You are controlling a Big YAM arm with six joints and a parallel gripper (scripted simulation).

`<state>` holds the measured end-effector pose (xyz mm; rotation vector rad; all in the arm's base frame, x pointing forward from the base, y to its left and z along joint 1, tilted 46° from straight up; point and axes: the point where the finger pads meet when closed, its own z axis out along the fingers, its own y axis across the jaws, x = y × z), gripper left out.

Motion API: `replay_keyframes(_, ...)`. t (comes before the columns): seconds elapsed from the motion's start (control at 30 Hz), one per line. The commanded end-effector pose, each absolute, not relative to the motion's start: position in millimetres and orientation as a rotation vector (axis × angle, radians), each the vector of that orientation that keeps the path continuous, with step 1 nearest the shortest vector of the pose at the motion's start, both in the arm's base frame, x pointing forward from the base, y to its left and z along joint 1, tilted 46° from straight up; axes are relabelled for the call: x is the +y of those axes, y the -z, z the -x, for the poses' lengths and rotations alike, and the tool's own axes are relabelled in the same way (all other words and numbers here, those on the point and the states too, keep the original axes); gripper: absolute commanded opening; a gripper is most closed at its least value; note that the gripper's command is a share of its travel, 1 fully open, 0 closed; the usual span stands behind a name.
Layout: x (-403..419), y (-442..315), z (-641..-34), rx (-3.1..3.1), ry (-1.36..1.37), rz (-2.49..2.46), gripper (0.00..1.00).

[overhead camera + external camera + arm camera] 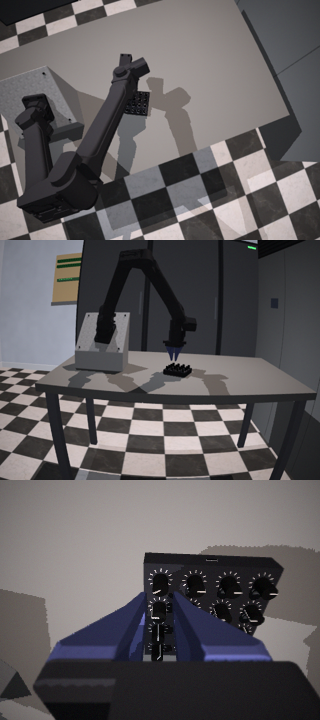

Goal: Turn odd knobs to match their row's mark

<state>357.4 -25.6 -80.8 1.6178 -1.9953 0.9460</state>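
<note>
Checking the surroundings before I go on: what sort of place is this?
Probably a server or equipment room: tall dark-grey cabinets, a tan wall panel with green-lit strips, and a black-and-white checkered floor.

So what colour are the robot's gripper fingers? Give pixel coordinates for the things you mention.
The fingers (177,353) are dark blue, and they show best in the wrist view.
</note>
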Motion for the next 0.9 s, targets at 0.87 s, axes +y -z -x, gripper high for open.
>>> replay_keyframes(0.87, -28.2, 84.6, -361.9, -1.995, -0.954, -1.632, 0.19)
